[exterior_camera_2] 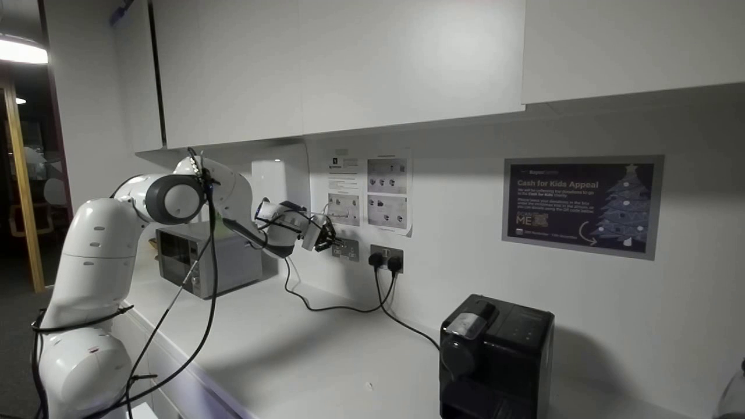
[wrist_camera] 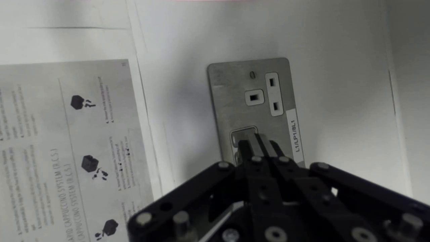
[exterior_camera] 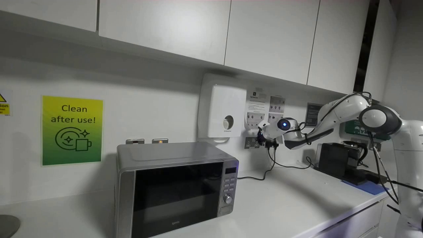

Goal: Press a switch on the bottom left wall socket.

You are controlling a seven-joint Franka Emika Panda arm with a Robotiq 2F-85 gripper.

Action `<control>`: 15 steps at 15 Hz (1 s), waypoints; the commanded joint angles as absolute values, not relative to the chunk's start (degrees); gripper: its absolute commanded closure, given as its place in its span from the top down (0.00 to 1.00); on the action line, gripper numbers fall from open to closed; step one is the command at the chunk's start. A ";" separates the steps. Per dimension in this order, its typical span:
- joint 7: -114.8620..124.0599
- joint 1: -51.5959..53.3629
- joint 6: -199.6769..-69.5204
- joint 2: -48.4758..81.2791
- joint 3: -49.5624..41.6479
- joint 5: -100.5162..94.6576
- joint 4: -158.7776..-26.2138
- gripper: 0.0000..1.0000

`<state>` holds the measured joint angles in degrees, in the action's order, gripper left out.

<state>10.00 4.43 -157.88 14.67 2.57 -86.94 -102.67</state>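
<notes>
- In the wrist view, I'm holding the end effector (wrist_camera: 259, 137) fully closed and gripping nothing, in front of the left wall socket (wrist_camera: 250, 114); whether it's touching, I can't tell.
- In an exterior view, the microwave (exterior_camera: 178, 195) is standing left of that socket, the worktop (exterior_camera: 284, 191) running below it.
- In an exterior view, instruction sheets (exterior_camera_2: 372, 195) are hanging above it and a socket with plugs (exterior_camera_2: 385, 252) is sitting just beside it.

In both exterior views, a row of white cupboards (exterior_camera: 264, 43) hangs on a pale wall (exterior_camera: 148, 112) above a white counter (exterior_camera: 264, 205) with drawers (exterior_camera: 357, 218) beneath. In an exterior view, a lit lamp (exterior_camera_2: 23, 52) shines at upper left, above a wooden post (exterior_camera_2: 23, 198) and dark floor (exterior_camera_2: 20, 331). Soft glare (exterior_camera_2: 465, 43) whitens the cupboards, and a shadow (exterior_camera: 307, 193) streaks the counter.
</notes>
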 commanded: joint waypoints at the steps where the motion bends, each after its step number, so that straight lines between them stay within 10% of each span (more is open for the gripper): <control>1: 9.75 4.70 -156.83 15.70 2.60 -86.84 -100.89 0.00; 15: 9.72 5.77 -155.78 20.10 2.73 -86.45 -96.06 0.00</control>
